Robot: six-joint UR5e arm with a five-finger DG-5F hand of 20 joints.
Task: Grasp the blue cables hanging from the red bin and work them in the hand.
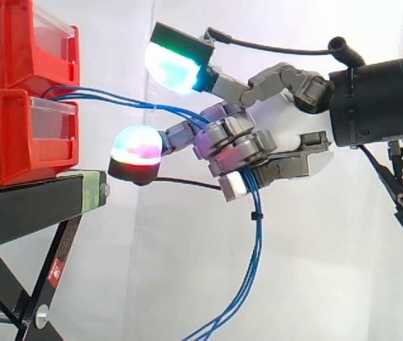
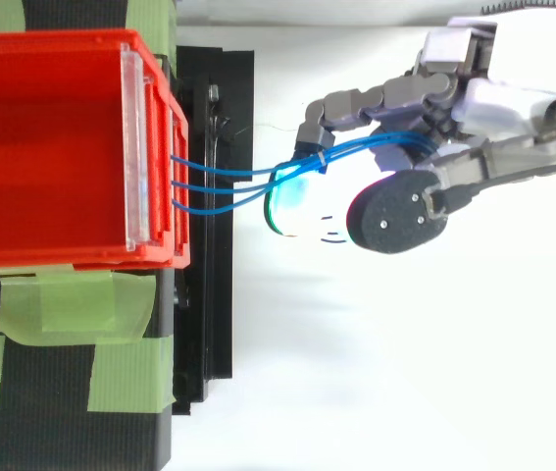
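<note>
A robot hand point(image 1: 286, 160) reaches in from the right and is moving near a stack of red bins point(image 1: 16, 128) on a black stand point(image 1: 23, 206). Blue cables point(image 1: 256, 234) leave the bin front, run across the gap and pass into the hand. Its middle fingers point(image 1: 233, 138) are curled around them. Below the hand, the cables hang down in a loose bundle. Two other fingers stretch toward the bins, one above the cables and one below.

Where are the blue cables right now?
In the side view the blue cables run right from the front of the red bin into the robot hand, whose curled fingers hold them, then hang down below it.
</note>
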